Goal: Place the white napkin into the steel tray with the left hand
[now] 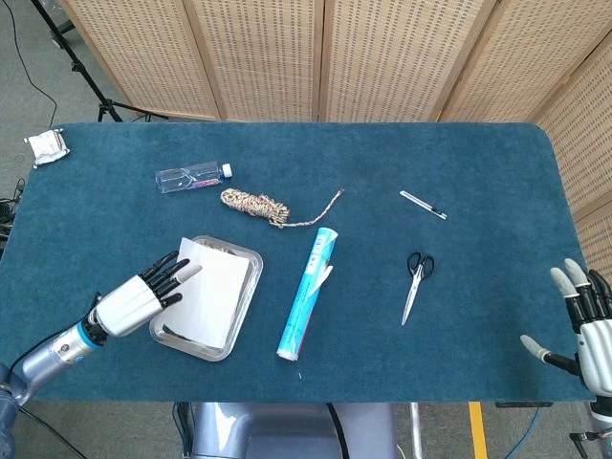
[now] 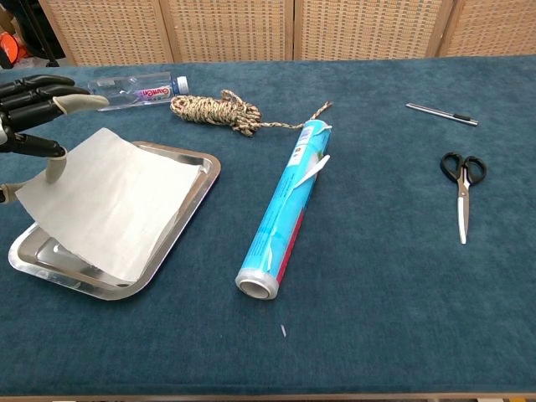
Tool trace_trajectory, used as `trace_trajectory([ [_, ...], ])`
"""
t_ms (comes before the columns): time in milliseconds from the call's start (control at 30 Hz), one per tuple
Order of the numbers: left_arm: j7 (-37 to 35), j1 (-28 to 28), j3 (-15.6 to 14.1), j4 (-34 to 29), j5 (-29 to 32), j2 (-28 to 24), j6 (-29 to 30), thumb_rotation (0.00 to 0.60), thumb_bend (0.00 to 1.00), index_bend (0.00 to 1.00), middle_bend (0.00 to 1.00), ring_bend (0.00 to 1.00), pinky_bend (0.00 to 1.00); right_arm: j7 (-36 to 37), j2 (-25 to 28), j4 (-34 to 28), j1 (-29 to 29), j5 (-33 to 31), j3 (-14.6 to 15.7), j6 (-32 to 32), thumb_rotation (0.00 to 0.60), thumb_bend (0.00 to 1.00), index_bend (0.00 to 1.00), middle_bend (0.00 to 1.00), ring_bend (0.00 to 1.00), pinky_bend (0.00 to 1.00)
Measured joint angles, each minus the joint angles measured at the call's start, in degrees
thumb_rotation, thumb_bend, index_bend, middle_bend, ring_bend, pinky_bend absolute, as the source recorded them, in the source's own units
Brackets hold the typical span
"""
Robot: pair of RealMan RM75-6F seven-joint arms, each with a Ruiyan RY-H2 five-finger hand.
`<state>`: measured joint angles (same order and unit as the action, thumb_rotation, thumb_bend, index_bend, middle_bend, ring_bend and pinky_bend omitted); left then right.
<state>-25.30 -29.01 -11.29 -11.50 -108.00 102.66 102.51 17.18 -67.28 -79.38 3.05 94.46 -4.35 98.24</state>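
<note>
- White napkin (image 1: 214, 291): we find it lying across the steel tray (image 1: 245, 256), covering most of the tray's floor. In the chest view its left edge stands raised off the tray, up at the left hand (image 2: 32, 117); its near corner reaches the tray's front rim.
- Left hand (image 1: 143, 295): we log it just left of the tray, at the napkin's left edge. One fingertip touches that raised edge from behind; the other fingers are spread above the sheet. We cannot tell whether the sheet is pinched or merely touched.
- Steel tray (image 2: 207, 164): rectangular, with rounded corners, set at the near left of the blue counter (image 1: 382, 163); bare metal shows along the far rim and at the near left corner.
- Right hand (image 1: 585, 325): we note it at the far right edge of the head view, over the counter's near right corner, fingers apart and holding nothing.
- Blue roll (image 2: 289, 208): lies just right of the tray, apart from it, one end toward us.
- Coil of rope (image 2: 216, 112): beyond the tray, with a loose tail running right.
- Plastic bottle (image 1: 193, 177): on its side, left of the rope.
- Scissors (image 1: 416, 279): black-handled, closed, well right of the roll.
- Pen (image 1: 423, 205): beyond the scissors.
- Crumpled white object (image 1: 46, 145): at the counter's far left corner.
</note>
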Motion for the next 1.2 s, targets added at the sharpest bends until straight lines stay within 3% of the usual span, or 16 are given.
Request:
trace_trajectory([
  [233,1.0,0.0,-0.9,0.2,0.2,-0.1,-1.1,0.600,0.45,0.70,0.00,0.00,0.00,0.1,0.0,0.0,0.0,0.0,-0.1,0.1,0.600,0.00,0.00,0.00,0.00,0.00],
  [500,1.3,0.2,-1.6,0.4,0.6,-0.5,-2.6,0.600,0.30,0.70,0.00,0.00,0.00,0.5,-0.4,0.3,-0.1,0.1,-0.3,0.8,0.600,0.00,0.00,0.00,0.00,0.00],
  [1200,4.6,0.0,-2.3,0.7,1.7,-0.2,-4.7,0.600,0.25,0.70,0.00,0.00,0.00,1.1,-0.7,0.7,-0.2,0.0,-0.5,1.3,0.600,0.00,0.00,0.00,0.00,0.00],
])
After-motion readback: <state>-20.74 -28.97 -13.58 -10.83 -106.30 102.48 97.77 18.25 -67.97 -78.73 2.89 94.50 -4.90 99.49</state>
